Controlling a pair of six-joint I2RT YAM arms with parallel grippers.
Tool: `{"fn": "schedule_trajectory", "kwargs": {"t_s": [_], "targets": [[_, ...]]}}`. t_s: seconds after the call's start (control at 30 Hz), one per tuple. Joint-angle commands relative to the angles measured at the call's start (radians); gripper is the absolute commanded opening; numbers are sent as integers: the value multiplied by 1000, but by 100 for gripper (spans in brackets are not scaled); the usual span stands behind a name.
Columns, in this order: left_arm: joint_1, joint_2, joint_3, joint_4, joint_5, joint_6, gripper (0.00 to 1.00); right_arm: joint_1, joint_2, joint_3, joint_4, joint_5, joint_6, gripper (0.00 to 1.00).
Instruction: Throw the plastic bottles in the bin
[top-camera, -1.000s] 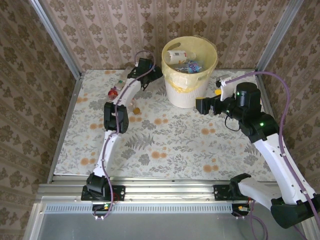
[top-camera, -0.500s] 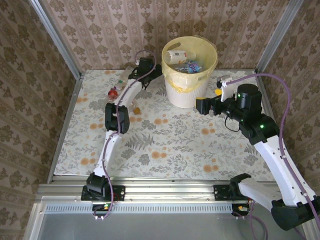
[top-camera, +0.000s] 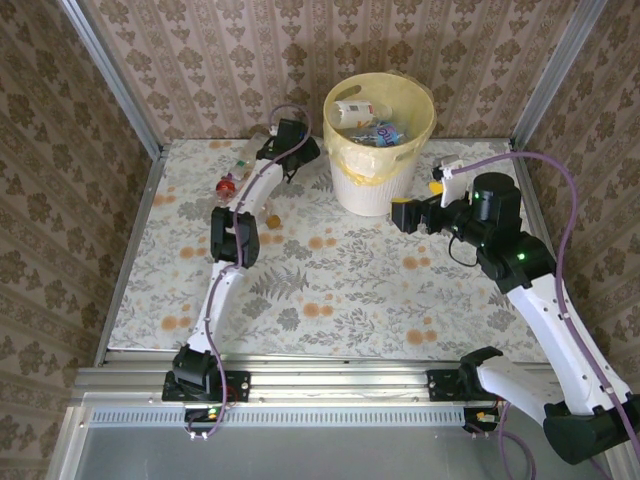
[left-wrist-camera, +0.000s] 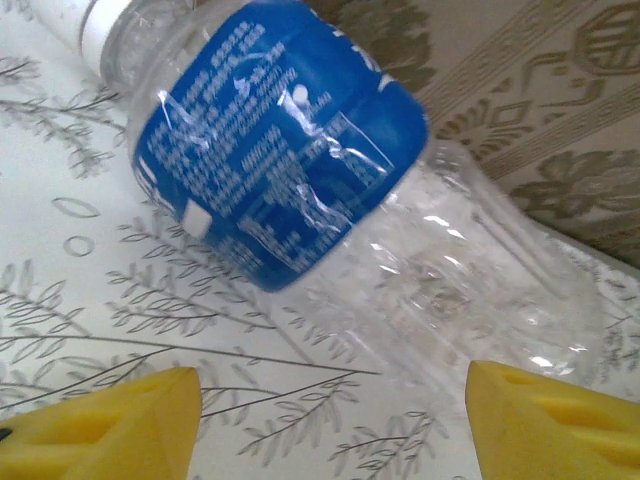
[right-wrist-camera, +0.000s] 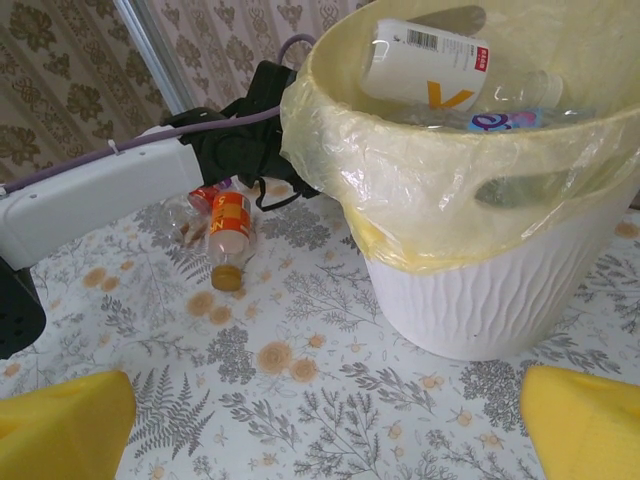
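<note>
Right gripper (right-wrist-camera: 330, 425): jaws at full spread, nothing between them, hovering over the table (right-wrist-camera: 300, 420) just short of the bin (right-wrist-camera: 480, 290). Bin: whitish body, yellow liner, upright; white bottle (right-wrist-camera: 425, 62) and others lying inside. Orange-label bottle (right-wrist-camera: 229, 238) on its side left of the bin, beside the left arm (right-wrist-camera: 90, 200). Left gripper (left-wrist-camera: 330, 430): jaws apart, gripping nothing. Blue-label bottle (left-wrist-camera: 280, 170), clear and crumpled, lies just beyond the fingertips, near the back wall (left-wrist-camera: 540, 90)

Damask wallpaper (top-camera: 200, 60) walls my workspace from nine round to three o'clock; floral-printed tabletop (top-camera: 340, 285) at centre, aluminium rail (top-camera: 330, 378) at six.
</note>
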Motion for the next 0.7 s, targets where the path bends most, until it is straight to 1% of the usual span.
{"fn": "schedule_trajectory", "kwargs": {"t_s": [0.0, 0.07, 0.17, 0.23, 0.3, 0.37, 0.4, 0.47, 0.57, 0.6, 0.67], "targets": [[28, -6, 29, -93, -18, 19, 66, -1, -25, -9, 36, 0, 3, 100], [33, -27, 8, -141, -43, 21, 63, -1, -24, -8, 36, -2, 3, 100], [48, -118, -128, -129, -48, 16, 60, 0, -23, -4, 32, -2, 3, 100], [44, -224, -277, -48, -67, 40, 60, 0, -25, -3, 27, -2, 3, 100], [37, -351, -460, 73, -80, 58, 61, -1, -27, -2, 25, 2, 0, 100], [28, -448, -579, 154, -85, 68, 63, 0, -27, -2, 23, 5, -3, 100], [22, -487, -619, 182, -92, 82, 65, -1, -25, -1, 23, 6, -3, 100], [13, -517, -631, 201, -95, 118, 73, 0, -20, 3, 22, 3, -3, 100], [3, -484, -555, 192, -65, 161, 89, -1, -13, 4, 25, -2, -1, 100], [3, -462, -527, 194, -52, 152, 92, -1, -10, 4, 26, -2, 1, 100], [6, -420, -489, 250, -6, 116, 93, 0, -7, 3, 27, -3, 3, 100]]}}
